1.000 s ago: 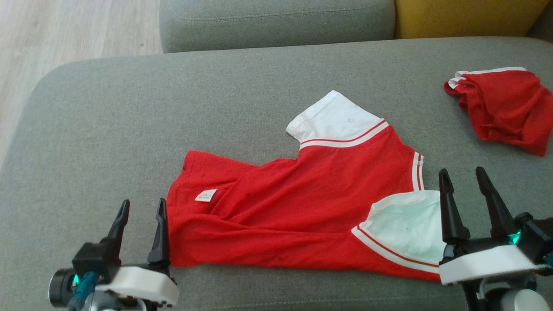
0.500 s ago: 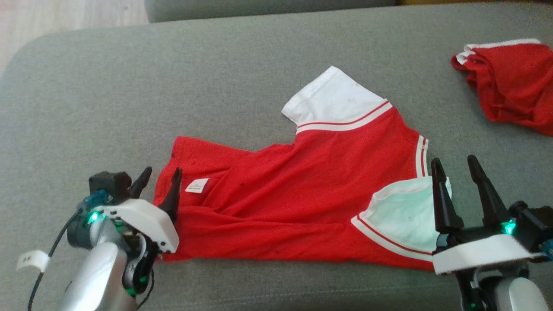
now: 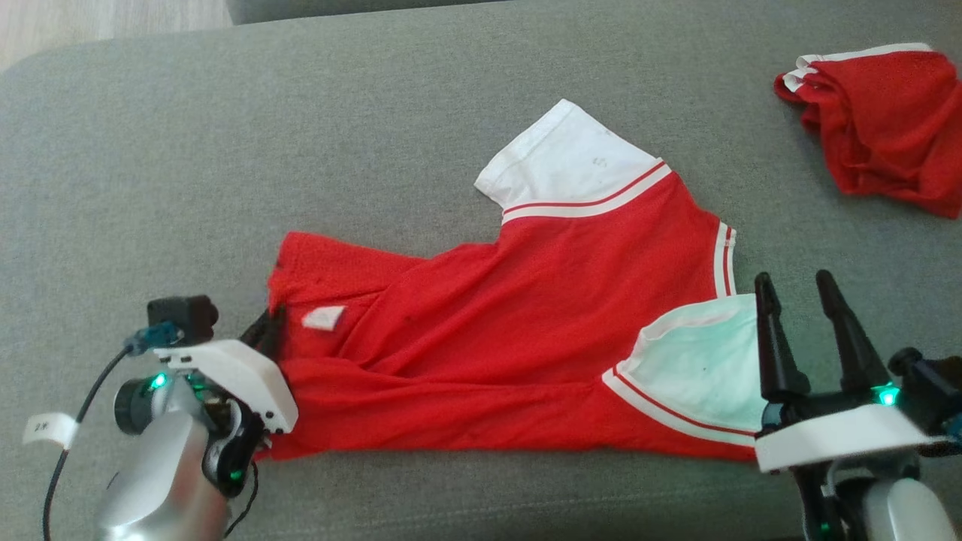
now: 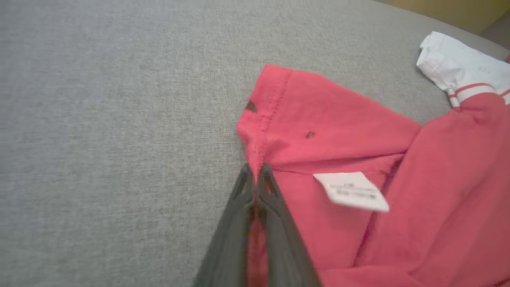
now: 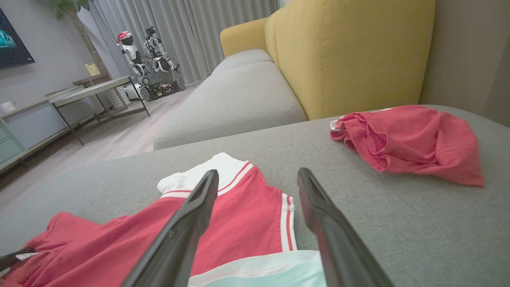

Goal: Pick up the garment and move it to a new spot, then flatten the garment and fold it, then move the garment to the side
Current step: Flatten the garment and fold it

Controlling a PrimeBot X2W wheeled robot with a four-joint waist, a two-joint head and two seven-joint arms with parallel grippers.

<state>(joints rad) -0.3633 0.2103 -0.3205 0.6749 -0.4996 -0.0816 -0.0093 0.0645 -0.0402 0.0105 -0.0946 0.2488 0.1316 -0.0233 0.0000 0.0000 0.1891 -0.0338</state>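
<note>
L hand pinches garment left edge, seemingly a thin fold; R hand spread by white sleeve.

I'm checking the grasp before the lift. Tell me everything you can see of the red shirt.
The red shirt, mesh-like knit with white sleeves and red-striped trim, lies crumpled, partly spread on the grey sofa cushion, white label showing. The left gripper is shut on its hem; the open right gripper stands beside a sleeve.
</note>
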